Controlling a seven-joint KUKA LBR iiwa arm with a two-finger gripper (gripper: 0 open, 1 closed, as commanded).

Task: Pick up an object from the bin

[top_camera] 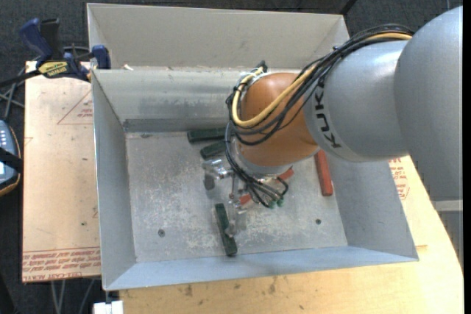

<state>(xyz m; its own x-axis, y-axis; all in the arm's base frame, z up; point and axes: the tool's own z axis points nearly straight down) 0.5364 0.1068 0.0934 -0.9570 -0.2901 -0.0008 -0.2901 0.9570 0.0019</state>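
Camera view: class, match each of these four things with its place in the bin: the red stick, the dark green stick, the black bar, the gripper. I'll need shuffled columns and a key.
Things
1. red stick
2. dark green stick
3. black bar
4. gripper

Places
A. at the foot of the back wall of the bin
B. mid-floor, below the orange wrist cover
C. near the front wall
D. right side of the floor

Pairs: 1-D, 2-C, 3-A, 4-B
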